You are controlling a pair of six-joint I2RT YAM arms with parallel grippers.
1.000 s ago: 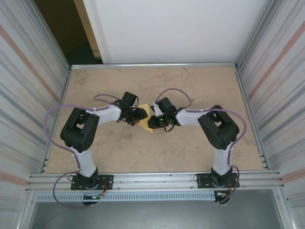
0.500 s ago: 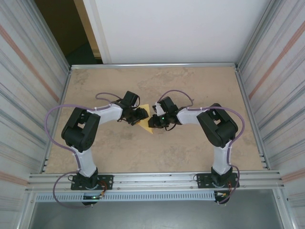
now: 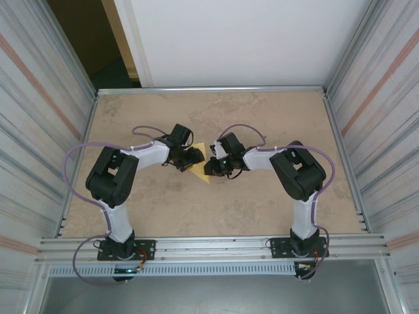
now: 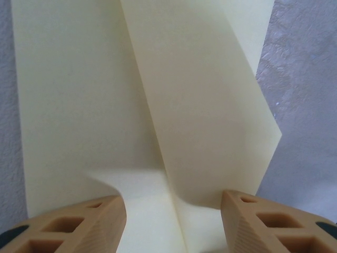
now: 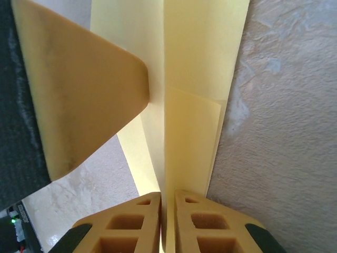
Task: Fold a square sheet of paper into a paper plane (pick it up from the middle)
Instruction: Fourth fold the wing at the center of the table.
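The yellow sheet of paper (image 3: 205, 173), folded into long flaps along a centre crease, lies mid-table between the two arms. My left gripper (image 3: 197, 157) stands open over its left side. In the left wrist view the paper (image 4: 158, 105) spreads out ahead, and the two fingers (image 4: 79, 226) straddle its crease with a raised flap near the right one. My right gripper (image 3: 212, 163) is shut on the paper. In the right wrist view its fingertips (image 5: 134, 216) pinch an upright fold of the paper (image 5: 192, 79). A finger of the left gripper (image 5: 84, 95) leans against that fold.
The beige tabletop (image 3: 262, 118) has metal rails at its edges (image 3: 209, 89) and corrugated walls on both sides. Both arms bend inward from their bases (image 3: 121, 248) at the near edge. Bare table shows beside the paper (image 5: 295, 132).
The right jaws have closed a little tighter on the fold. The left wrist has stayed where it was. The paper stays in place.
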